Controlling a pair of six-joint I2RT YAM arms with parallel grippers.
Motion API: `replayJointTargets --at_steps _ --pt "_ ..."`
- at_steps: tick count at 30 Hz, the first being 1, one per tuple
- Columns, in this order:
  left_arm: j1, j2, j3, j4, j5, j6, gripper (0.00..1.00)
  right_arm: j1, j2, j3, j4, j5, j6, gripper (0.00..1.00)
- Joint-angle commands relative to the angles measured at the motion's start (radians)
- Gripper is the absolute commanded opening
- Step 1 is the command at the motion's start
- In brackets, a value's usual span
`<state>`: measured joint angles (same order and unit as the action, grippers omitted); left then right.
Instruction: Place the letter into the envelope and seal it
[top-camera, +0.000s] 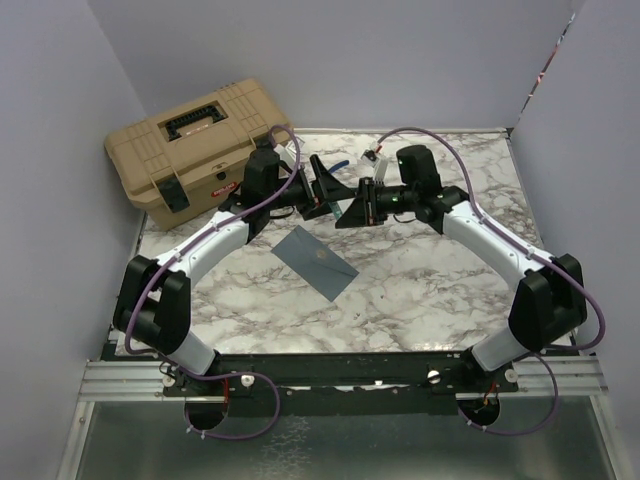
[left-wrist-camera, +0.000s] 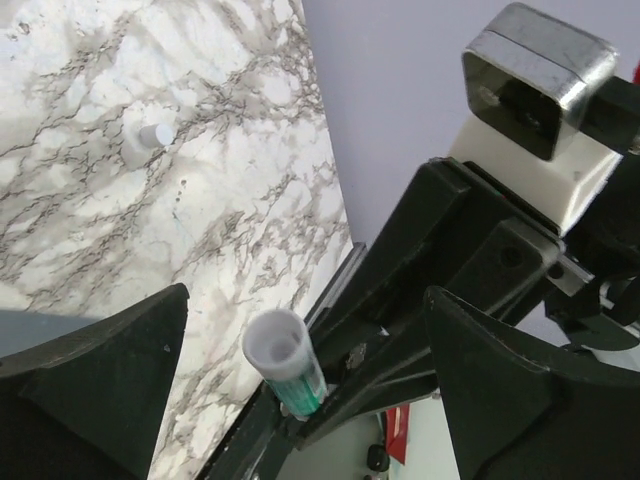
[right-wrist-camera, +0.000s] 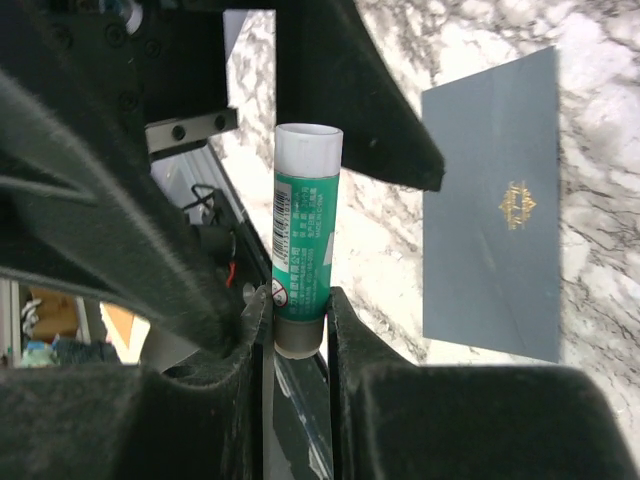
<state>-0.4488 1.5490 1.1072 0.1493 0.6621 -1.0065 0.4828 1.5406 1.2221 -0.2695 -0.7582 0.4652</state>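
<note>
Right wrist: 1 envelope (right-wrist-camera: 490, 210), 1 tube (right-wrist-camera: 303, 240)

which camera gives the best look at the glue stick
Right wrist: the glue stick shows full length, green label visible, base clamped in the right tool. Left wrist shows mostly its white open end, foreshortened. In top external it is too small to make out.

- The teal plastic glue stick (right-wrist-camera: 303, 240) has its base showing at the fingertips of the right gripper (right-wrist-camera: 297, 312), and its label print is too small to read.
- The slate blue-grey paper envelope (right-wrist-camera: 495, 230) bears a gold emblem (right-wrist-camera: 517, 205) too fine to make out.
- A small white cylindrical piece (left-wrist-camera: 152, 135) on the marble-patterned table (left-wrist-camera: 80, 200) is blurred; what it is cannot be told.
- The tan plastic toolbox (top-camera: 190, 150) has its near right corner hidden behind the left arm (top-camera: 215, 240).
</note>
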Motion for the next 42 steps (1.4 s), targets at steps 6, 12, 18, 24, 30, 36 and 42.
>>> replayJointTargets --at_steps 6,12,18,24,30,36,42 --pt "0.022 -0.022 0.005 -0.082 0.107 0.100 0.99 0.004 0.052 0.143 -0.278 -0.188 -0.306 0.00" --pt "0.028 -0.013 0.021 -0.147 0.150 0.151 0.74 0.005 0.090 0.178 -0.350 -0.150 -0.342 0.00" --pt "0.037 -0.018 0.004 -0.188 0.169 0.143 0.59 0.005 0.107 0.191 -0.373 -0.131 -0.360 0.00" --pt "0.038 -0.012 -0.019 -0.195 0.210 0.136 0.44 0.004 0.119 0.199 -0.393 -0.132 -0.388 0.00" --pt "0.037 -0.005 -0.021 -0.198 0.292 0.127 0.36 0.005 0.128 0.203 -0.396 -0.131 -0.403 0.00" --pt "0.038 -0.002 -0.023 -0.199 0.311 0.126 0.00 0.005 0.125 0.203 -0.389 -0.156 -0.417 0.00" --pt "0.039 -0.002 -0.005 -0.199 0.274 0.121 0.00 0.005 0.072 0.164 -0.285 -0.119 -0.322 0.21"
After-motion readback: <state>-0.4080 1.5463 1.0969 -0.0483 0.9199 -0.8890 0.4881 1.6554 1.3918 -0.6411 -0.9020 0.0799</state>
